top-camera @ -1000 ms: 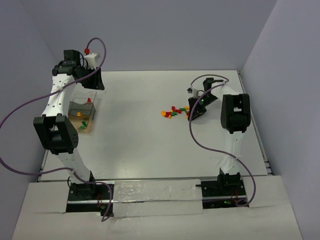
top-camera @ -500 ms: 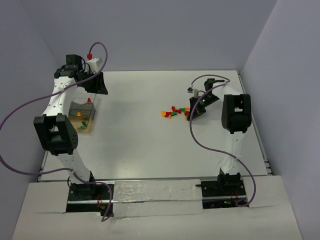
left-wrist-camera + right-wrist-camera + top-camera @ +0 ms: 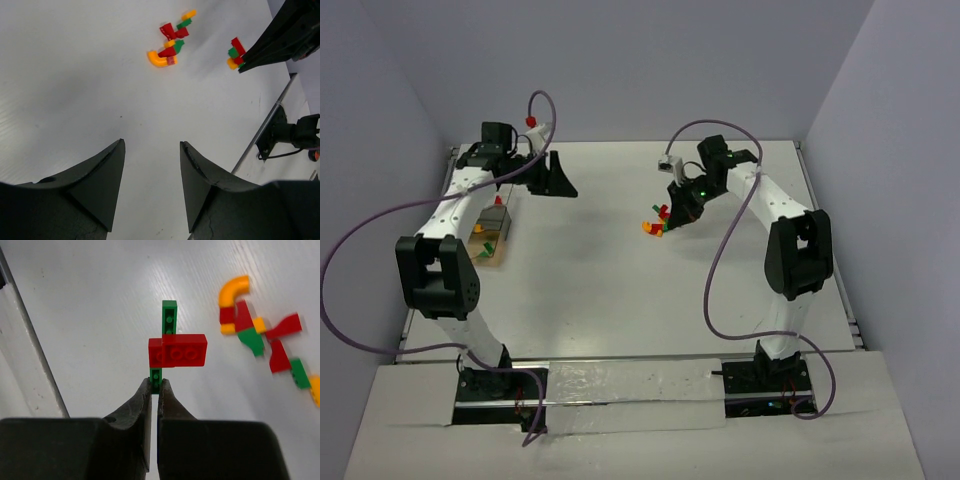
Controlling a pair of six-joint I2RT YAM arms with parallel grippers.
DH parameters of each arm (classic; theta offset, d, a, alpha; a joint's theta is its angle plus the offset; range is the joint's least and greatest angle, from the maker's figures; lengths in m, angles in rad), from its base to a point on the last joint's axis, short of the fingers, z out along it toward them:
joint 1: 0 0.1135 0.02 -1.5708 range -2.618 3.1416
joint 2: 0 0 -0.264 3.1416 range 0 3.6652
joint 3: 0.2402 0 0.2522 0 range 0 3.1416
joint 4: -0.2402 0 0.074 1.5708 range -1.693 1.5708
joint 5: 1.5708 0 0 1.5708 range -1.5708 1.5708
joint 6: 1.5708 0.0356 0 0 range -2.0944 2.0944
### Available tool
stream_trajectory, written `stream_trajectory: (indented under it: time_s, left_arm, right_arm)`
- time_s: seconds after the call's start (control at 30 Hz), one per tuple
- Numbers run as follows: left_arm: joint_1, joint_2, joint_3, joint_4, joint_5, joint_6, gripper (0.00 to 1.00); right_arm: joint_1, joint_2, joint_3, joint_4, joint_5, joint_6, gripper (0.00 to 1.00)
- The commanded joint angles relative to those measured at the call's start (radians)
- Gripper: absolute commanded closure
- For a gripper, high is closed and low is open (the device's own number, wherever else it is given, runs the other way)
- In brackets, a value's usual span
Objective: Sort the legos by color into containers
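My right gripper (image 3: 155,382) is shut on the end of a long green lego (image 3: 169,315) that has a red lego (image 3: 182,350) stuck across it, and holds both above the table. Loose red, green and orange-yellow legos (image 3: 260,335) lie below it. In the top view the right gripper (image 3: 672,213) hangs just over this lego pile (image 3: 651,228). My left gripper (image 3: 152,145) is open and empty, high over bare table, with the pile (image 3: 170,45) ahead of it. In the top view the left gripper (image 3: 556,177) is right of the containers (image 3: 488,238), which hold a few bricks.
Purple cables loop from both arms. A metal rail (image 3: 270,120) runs along the table's edge in the left wrist view. Walls close the table on the left, back and right.
The left gripper swung right, away from above the containers. The right gripper moved left from beside the pile to over it and now holds the green and red legos.
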Motion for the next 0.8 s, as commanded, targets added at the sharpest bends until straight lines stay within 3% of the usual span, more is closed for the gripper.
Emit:
stream_trajectory:
  time_s: [0.0, 0.27, 0.53, 0.77]
  left_arm:
    - [-0.066, 0.047, 0.073, 0.063, 0.045, -0.069, 0.43]
    - [-0.129, 0.123, 0.085, 0.175, 0.187, -0.231, 0.43]
    - [-0.173, 0.209, 0.148, 0.129, 0.213, -0.241, 0.38]
    - [-0.196, 0.247, 0.181, 0.089, 0.209, -0.225, 0.39]
  right_arm:
    - [0.061, -0.067, -0.015, 0.092, 0.023, 0.003, 1.0]
    - [0.185, -0.077, 0.023, 0.155, 0.106, 0.034, 1.0]
    - [0.253, -0.079, 0.038, 0.212, 0.22, 0.067, 1.0]
    - [0.289, -0.075, 0.062, 0.244, 0.266, 0.093, 1.0]
